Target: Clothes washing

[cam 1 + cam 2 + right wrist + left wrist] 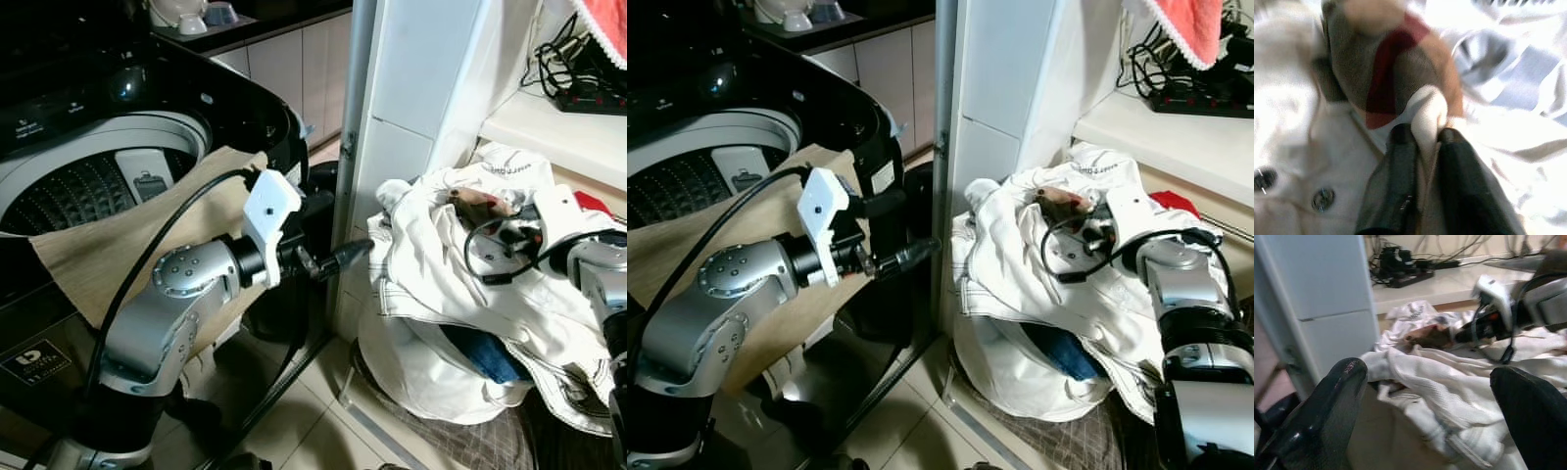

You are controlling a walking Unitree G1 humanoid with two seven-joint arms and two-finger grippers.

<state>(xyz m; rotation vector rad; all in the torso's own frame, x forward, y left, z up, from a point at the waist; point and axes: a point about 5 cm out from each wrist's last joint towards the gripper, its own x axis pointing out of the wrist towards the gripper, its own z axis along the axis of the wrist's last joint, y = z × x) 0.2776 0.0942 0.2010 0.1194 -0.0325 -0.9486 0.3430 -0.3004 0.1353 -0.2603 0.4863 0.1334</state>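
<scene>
**A:** Are the jaws holding anything?

**B:** The right gripper [1426, 142] has its jaws pinched tight on a fold of the white coat [460, 294]. You can see the cream cloth squeezed between the two black fingers [1396, 181].

**A:** And the other one?

**B:** The left gripper [1430, 406] has its jaws wide apart with nothing in them. It hangs in the air between the washing machine [108, 157] and the pile, pointing at the clothes.

**A:** Where is the coat?

**B:** It lies on top of a heap of clothes on the right, on a checked seat, next to the white cabinet [411, 117]. Something blue [485, 354] peeks out under it. The coat has buttons [1322, 198] and a brown, red and tan check lining [1386, 73] just past the fingers.

**A:** What about the washer?

**B:** It is on the left, with its lid up. A tan cloth [108, 250] hangs over its front edge. Wires [578, 69] sit on the table far right.
</scene>
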